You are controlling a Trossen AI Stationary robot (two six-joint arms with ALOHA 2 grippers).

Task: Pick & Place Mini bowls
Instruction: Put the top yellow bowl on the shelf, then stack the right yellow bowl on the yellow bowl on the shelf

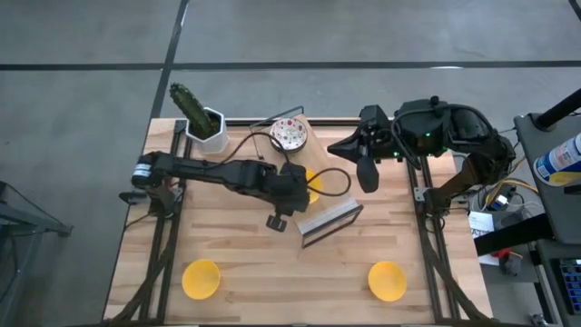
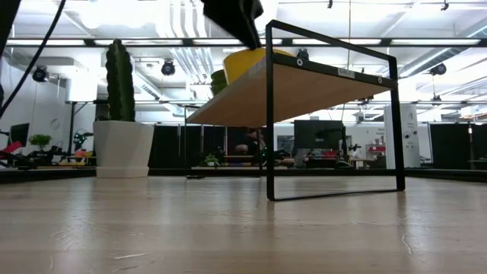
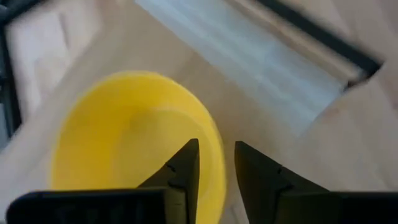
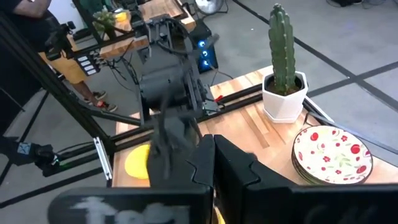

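My left gripper (image 3: 216, 168) is over the table's middle, opening above a plain yellow mini bowl (image 3: 124, 137), which shows in the high view (image 1: 314, 184) on a small shelf (image 1: 329, 218). In the low view the yellow bowl (image 2: 247, 62) sits above the shelf board, its underside hidden. A stack of white speckled bowls (image 1: 290, 134) rests on the shelf near the table's far edge. Two more yellow bowls (image 1: 201, 278) (image 1: 388, 280) sit near the near edge. My right gripper (image 1: 368, 174) waits, shut, right of the middle. My left gripper is above the yellow bowl's rim (image 3: 219, 149), with one finger (image 3: 183, 171) over the bowl and the other outside. The fingers come from above, pointing down. The bowl rests on the shelf board below them.
A white hexagonal cactus pot (image 1: 207, 125) stands at the far left corner. The shelf, a wooden board in a black metal frame (image 2: 304, 84), stands in the table's middle. Cables cross the table by the speckled stack. Bare wood lies between the two near yellow bowls.
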